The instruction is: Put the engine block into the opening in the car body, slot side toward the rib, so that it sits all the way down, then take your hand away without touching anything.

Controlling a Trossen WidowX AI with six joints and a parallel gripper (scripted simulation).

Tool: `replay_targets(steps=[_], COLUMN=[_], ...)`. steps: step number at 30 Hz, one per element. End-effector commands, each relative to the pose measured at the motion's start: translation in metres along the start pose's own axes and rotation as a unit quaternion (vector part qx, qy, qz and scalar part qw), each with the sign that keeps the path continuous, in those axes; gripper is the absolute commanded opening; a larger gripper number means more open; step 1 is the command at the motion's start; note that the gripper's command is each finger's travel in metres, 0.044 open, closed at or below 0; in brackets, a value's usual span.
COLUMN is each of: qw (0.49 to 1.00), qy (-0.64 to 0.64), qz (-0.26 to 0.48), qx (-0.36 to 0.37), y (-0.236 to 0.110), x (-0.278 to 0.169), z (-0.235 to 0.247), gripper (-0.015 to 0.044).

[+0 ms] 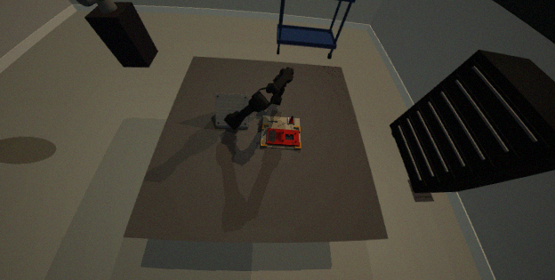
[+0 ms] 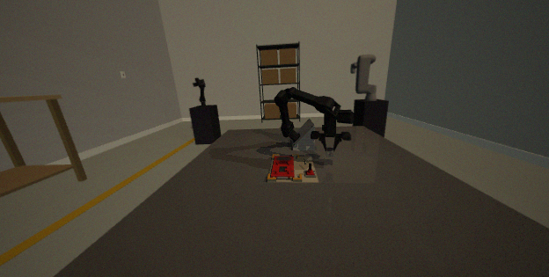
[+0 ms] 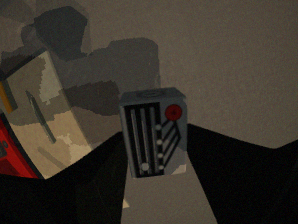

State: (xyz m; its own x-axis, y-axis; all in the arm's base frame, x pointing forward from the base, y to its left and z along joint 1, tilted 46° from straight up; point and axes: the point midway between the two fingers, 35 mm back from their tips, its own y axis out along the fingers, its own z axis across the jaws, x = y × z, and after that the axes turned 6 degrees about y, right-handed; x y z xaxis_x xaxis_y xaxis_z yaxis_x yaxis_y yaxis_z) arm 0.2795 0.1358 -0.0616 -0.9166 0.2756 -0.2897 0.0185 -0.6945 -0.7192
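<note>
The engine block (image 3: pixel 152 133) (image 2: pixel 329 154) is a small grey block with dark ribs and a red dot on top. It is held above the dark table top just off the tan board (image 1: pixel 277 123) (image 2: pixel 303 176). My gripper (image 3: pixel 154 135) (image 2: pixel 330 148) (image 1: pixel 276 104) points down over it and is shut on its two sides. The red car body (image 1: pixel 282 137) (image 2: pixel 281 166) lies flat on the board, its openings facing up, a short way from the gripper. Its red edge shows at the left of the wrist view (image 3: pixel 15 156). In the top view the arm hides the block.
A small red part (image 1: pixel 291 120) (image 2: pixel 310 171) stands on the board near the car body. The arm's grey base plate (image 1: pixel 230 106) is beside the board. A blue cart (image 1: pixel 317 12), black pedestals (image 1: pixel 121 34) (image 2: pixel 205 123), a dark cabinet (image 1: pixel 480 123) and a shelf (image 2: pixel 278 82) stand off the table.
</note>
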Motion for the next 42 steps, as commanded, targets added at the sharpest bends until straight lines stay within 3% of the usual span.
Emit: replay_targets(steps=[1,22,42], qw=[1.000,1.000,0.938], qy=[0.004,0.018,0.345], qz=[-0.003,-0.011,-0.014], qx=[0.000,0.013,0.004], y=[-0.011,-0.066,-0.052], x=[0.000,0.002,-0.048], z=[0.000,0.007,0.040], gripper=[0.0000,0.0000,0.0000])
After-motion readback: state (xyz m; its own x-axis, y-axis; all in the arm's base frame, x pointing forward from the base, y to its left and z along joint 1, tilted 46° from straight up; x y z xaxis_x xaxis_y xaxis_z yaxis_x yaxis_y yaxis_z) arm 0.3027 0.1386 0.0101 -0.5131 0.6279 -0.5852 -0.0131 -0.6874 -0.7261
